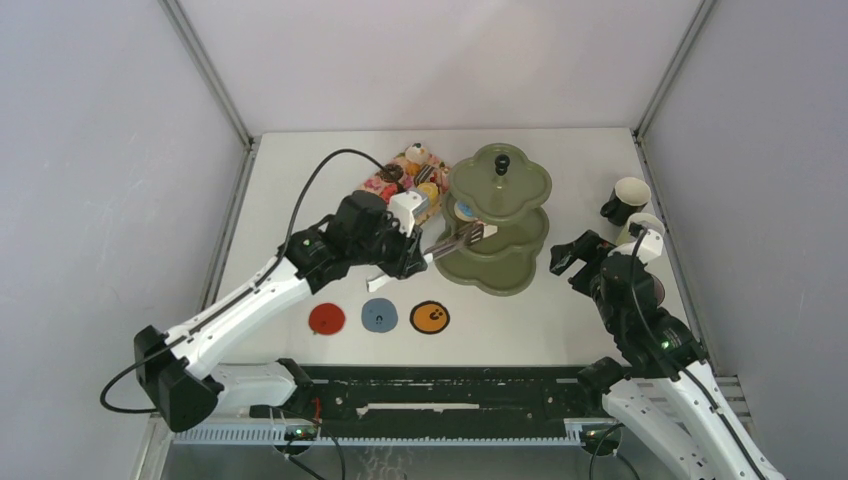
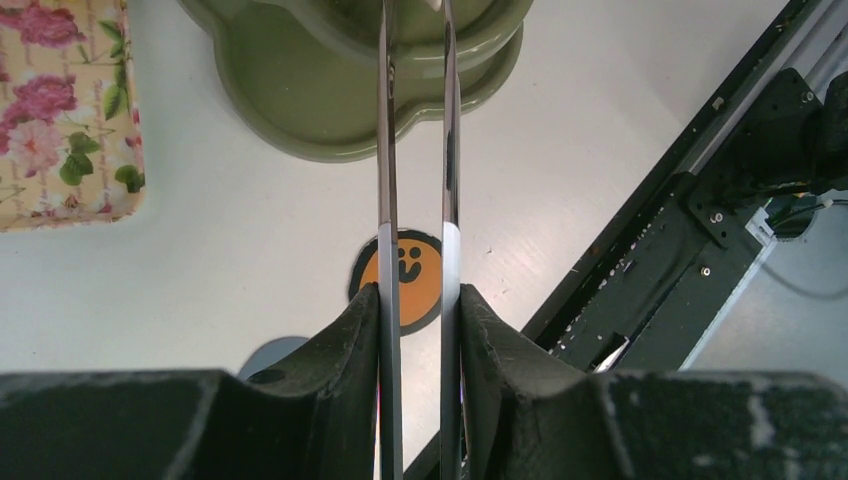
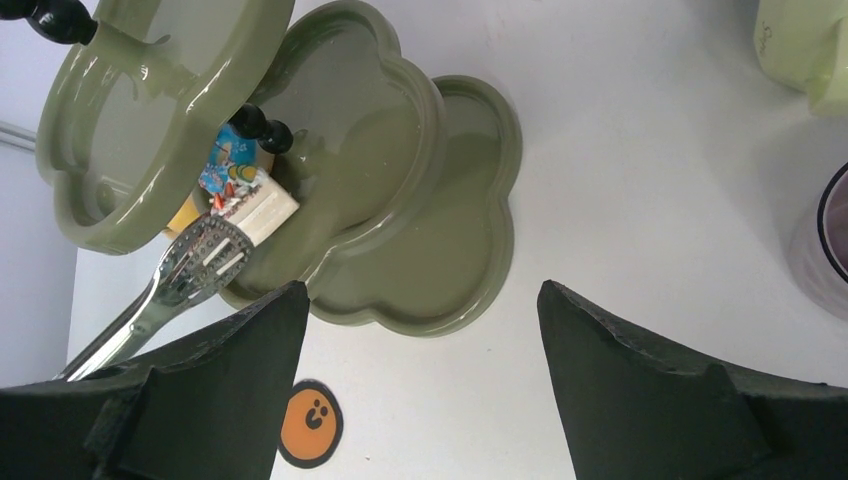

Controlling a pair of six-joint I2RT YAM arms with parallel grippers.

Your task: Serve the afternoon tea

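One cake slice (image 3: 262, 212) lies on the middle tier of the one stand (image 1: 520, 185), near the tabletop's far edge. The tongs (image 1: 455, 240), held in the narrow left gripper (image 1: 418, 256), touch it. A round, blue-topped sweet is on the middle tier too; the other sweets (image 1: 415, 172), too crowded to count, sit on the tray (image 2: 60, 150) beside the stand. Two mugs (image 1: 627, 198) show plainly at the right edge, near the wide right gripper (image 1: 568, 263). Three coasters (image 1: 379, 315) lie bare, so serving looks barely begun.
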